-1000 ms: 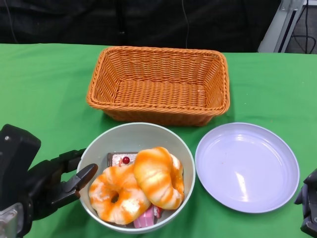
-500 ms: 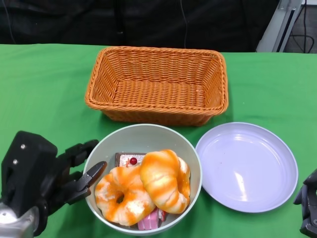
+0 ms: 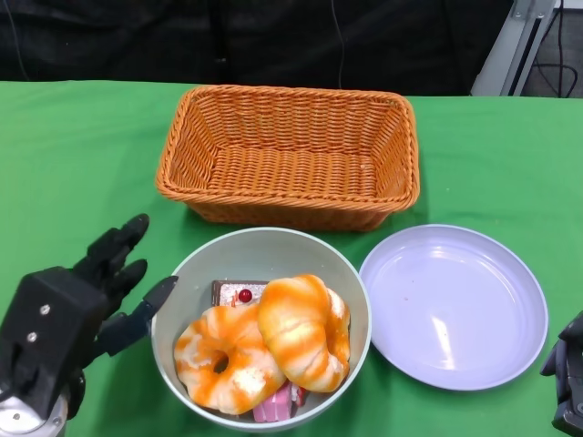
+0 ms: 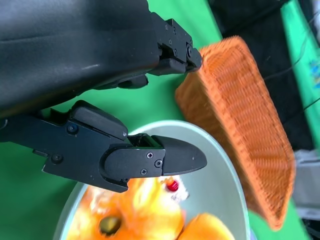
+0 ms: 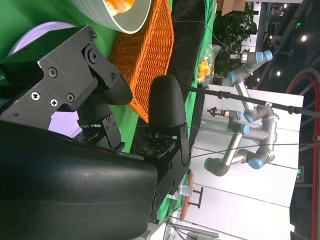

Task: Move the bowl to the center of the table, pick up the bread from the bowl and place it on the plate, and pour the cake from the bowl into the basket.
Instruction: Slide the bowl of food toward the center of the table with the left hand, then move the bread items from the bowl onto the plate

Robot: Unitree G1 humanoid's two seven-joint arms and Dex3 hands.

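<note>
Pale green bowl (image 3: 260, 255) holds a glazed bread ring and a croissant; I see my left hand (image 3: 68, 309) spread, released beside it. Right hand (image 3: 567, 373): can't tell.

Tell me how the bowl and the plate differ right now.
The bowl is deep and grey-green; the plate is shallow and pale lavender. The bowl holds bread and cake; the plate holds nothing. The left robot hand sits open beside the bowl; the right robot hand sits just past the plate's edge. Both are round and sit in front of the basket.
</note>
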